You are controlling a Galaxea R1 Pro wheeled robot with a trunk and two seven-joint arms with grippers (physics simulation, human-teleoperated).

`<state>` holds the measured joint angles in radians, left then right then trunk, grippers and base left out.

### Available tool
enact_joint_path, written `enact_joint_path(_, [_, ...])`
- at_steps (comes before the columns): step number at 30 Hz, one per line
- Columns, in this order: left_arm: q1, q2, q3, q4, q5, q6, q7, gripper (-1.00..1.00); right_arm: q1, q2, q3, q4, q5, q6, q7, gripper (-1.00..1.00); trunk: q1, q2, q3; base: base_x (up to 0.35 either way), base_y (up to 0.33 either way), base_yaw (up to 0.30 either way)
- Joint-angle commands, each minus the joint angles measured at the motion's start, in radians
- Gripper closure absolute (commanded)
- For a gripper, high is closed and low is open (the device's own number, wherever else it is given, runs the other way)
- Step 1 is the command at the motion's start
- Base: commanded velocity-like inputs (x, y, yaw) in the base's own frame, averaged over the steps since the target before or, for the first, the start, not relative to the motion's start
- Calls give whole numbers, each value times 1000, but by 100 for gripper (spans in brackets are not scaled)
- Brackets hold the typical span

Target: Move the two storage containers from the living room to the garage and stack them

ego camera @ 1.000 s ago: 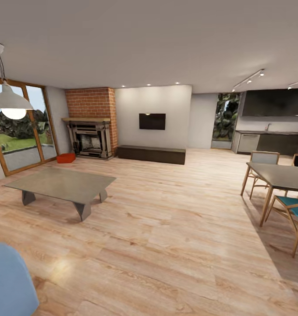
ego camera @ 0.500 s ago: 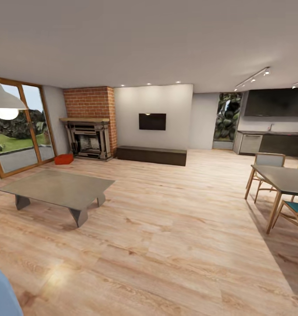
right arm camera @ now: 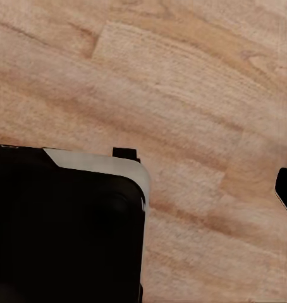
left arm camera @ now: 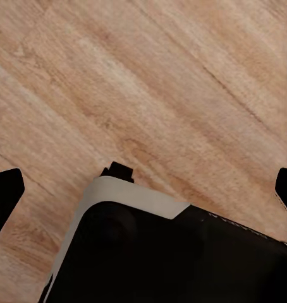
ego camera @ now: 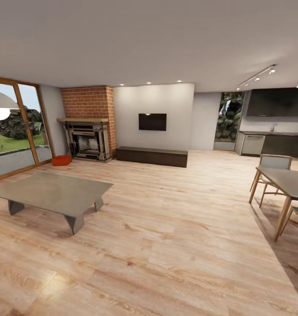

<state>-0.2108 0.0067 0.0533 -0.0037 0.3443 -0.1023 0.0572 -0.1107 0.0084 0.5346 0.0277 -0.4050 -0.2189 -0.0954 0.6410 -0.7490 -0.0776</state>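
Coffee table (ego camera: 52, 193): low, grey, on the plank flooring near the glass door (ego camera: 17, 127)
Fireplace (ego camera: 85, 140): dark, ornate, under a red brick chimney (ego camera: 88, 102)
Low bench (ego camera: 151, 156): dark brown, along the pale wall, below a wall-mounted screen (ego camera: 152, 121)
Dining table (ego camera: 289, 182): grey top, wooden legs, with chairs (ego camera: 271, 169) beside it (one seat teal)
Kitchen counter (ego camera: 276, 142): far right, dark cabinets above
Pendant lamp (ego camera: 0, 105): at the left edge, cut off

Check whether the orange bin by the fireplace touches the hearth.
Cannot tell. In the head view the orange bin sits on the wood floor just beside the fireplace, but it is too far and small to show a gap or contact.
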Motion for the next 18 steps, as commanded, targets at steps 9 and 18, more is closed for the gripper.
enact_joint_path(9, [-1, 0, 5, 1, 1, -2, 1, -100, -1, 1, 8, 3, -8, -5, -2, -100, 1, -1, -2, 323, 0, 0])
enact_joint_path(18, [-1, -1, 5, 1, 0, -3, 1, -100, -1, 1, 8, 3, -8, -5, -1, -100, 1, -1, -2, 323, 0, 0])
